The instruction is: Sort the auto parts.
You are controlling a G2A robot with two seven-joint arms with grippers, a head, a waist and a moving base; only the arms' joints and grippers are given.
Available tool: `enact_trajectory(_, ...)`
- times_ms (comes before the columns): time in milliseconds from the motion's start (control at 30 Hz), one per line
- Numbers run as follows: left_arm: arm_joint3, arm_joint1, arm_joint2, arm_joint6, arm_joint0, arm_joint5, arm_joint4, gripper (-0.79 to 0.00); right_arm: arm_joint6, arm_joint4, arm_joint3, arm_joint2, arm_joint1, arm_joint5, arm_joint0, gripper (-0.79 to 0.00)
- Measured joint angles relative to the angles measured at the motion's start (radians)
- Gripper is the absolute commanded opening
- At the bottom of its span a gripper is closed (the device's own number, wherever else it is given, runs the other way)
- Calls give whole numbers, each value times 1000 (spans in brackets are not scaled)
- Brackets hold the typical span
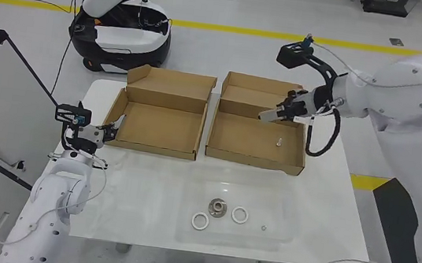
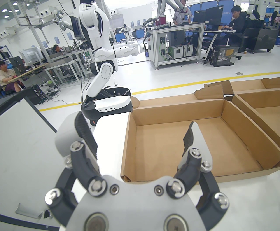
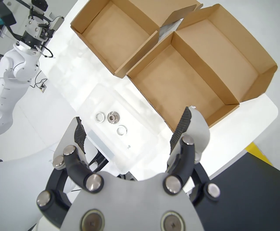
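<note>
Left gripper (image 2: 135, 119) and right gripper (image 3: 133, 113) gape wide, empty; two boxes (image 1: 153, 150) (image 1: 253, 164), two rings (image 1: 200, 221) (image 1: 240, 214), one hub (image 1: 218, 208) (two tiny screws (image 1: 263, 227) (image 1: 279, 141)).

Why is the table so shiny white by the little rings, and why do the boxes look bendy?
Right wrist view: room light glares off the table around the rings, and the wide lens splays the boxes outward. Left wrist view: the same lens bows the yellow floor line slightly.

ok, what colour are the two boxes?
Both boxes are plain brown cardboard; clearest in the right wrist view.
</note>
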Motion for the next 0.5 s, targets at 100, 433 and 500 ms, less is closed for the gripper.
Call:
enact_trajectory(100,0,0,0,0,0,0,0,0,0,47,-34,-4,11,9,-4,0)
enact_trajectory(433,0,0,0,0,0,0,0,0,0,65,-45,-5,15,9,-4,0)
enact_trajectory(500,0,0,0,0,0,0,0,0,0,65,-45,-5,15,9,-4,0)
